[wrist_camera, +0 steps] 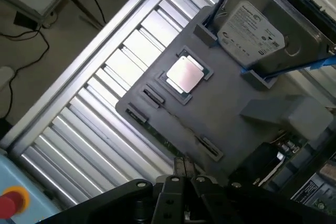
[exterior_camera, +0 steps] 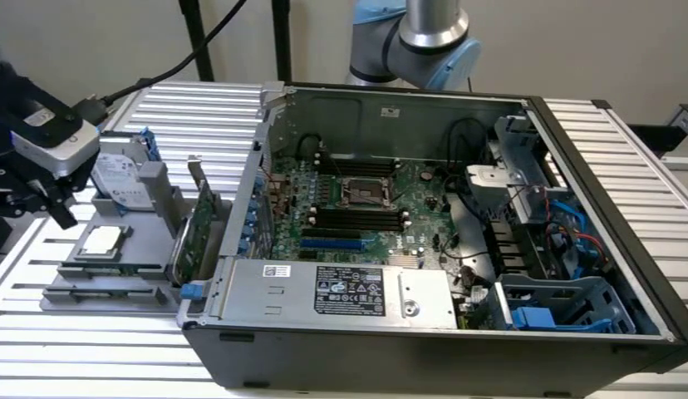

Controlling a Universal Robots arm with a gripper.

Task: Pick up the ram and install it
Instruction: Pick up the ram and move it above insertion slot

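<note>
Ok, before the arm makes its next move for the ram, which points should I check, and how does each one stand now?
1. Ram in its place on the grey tray: ok, it lies along the tray's front edge in the exterior view, near the processor.
2. Gripper lined up with the ram: not ok, it hangs at the tray's side on the exterior view's left, apart from the ram.
3. Computer case open: ok, the motherboard is exposed.
4. Long black memory slots free: ok, they look empty.
5. Cables clear of those slots: cannot tell, black cables lie close on the exterior view's right.
</note>
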